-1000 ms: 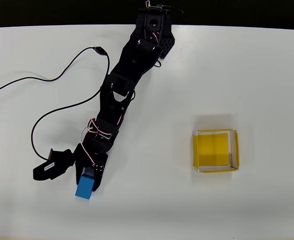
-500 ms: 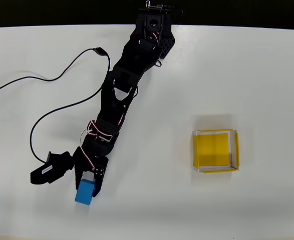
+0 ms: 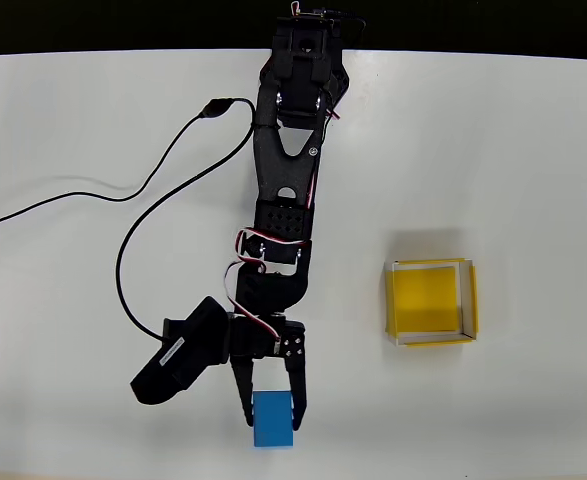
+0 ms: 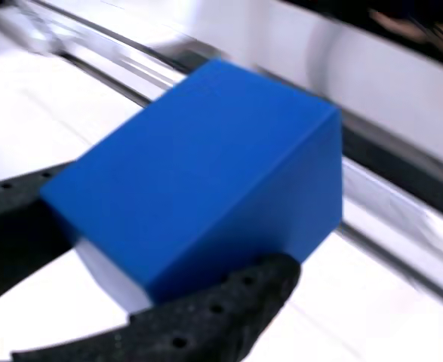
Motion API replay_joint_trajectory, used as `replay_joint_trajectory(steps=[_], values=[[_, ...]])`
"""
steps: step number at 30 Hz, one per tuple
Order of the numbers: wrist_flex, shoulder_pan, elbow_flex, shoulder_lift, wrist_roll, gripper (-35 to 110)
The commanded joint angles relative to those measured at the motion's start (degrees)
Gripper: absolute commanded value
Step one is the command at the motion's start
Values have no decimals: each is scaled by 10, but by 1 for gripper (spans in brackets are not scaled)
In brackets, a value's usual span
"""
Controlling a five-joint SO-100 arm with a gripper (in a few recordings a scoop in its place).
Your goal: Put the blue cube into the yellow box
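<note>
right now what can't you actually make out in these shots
- Whether the blue cube is lifted off the table or touching it: the overhead view looks straight down and gives no height.
- The cube's underside: the black fingers of the gripper cover it in the wrist view.
- The background in the wrist view: motion blur smears it into streaks.
- The outer faces of the yellow box: too thin to read from overhead.

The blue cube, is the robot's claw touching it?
Touching. In the wrist view the black fingers press against both sides of the cube; overhead, the gripper straddles it.
</note>
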Motion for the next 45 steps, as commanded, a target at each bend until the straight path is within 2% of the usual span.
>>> replay_joint_trajectory(steps=[1,8,15,27,45], values=[[15,-69,2,151,-3,14],[111,-170,47,242,13,14],[304,-229,60,293,69,14],[480,-256,-4,206,151,14],[536,-322,-79,48,233,14]])
